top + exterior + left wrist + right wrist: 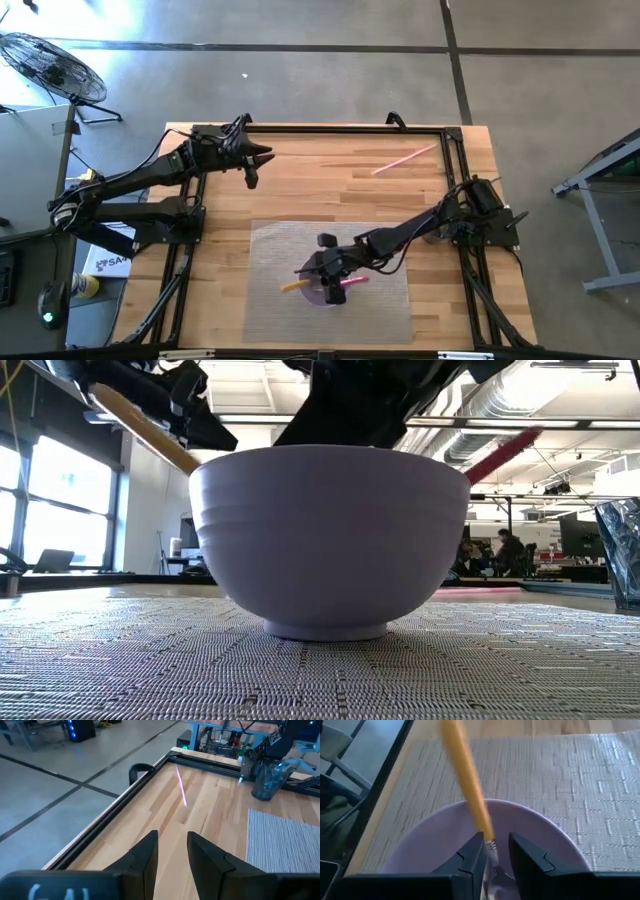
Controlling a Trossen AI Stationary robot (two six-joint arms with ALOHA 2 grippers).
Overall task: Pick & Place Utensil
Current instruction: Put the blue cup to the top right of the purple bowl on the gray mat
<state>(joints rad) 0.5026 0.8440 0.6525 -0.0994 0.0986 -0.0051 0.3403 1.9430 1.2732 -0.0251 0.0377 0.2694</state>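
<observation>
A lavender bowl (pixel 322 294) (pixel 330 540) (pixel 420 845) stands on a grey woven mat (pixel 270 250). An orange-handled utensil (pixel 293 286) (pixel 465 775) has its metal end down in the bowl and its handle (pixel 145 425) slanting out over the rim. A pink-handled utensil (pixel 355 282) (pixel 500 455) leans out of the opposite side. My right gripper (pixel 328 270) (pixel 496 847) hovers over the bowl, open by a narrow gap. My left gripper (pixel 252 172) (pixel 172 840) waits near the table's far left, slightly open. My right gripper has the orange utensil's metal neck (pixel 490 846) between its fingers, running along them and close to one finger (pixel 475 857). The gap is wider than the neck. I cannot tell whether the finger touches it.
A thin pink stick (pixel 405 160) (pixel 181 787) lies on the bare wood near the far right corner. A clear cup (pixel 267 780) (pixel 620 550) stands by the right arm's base. A black rail (pixel 150 770) frames the table.
</observation>
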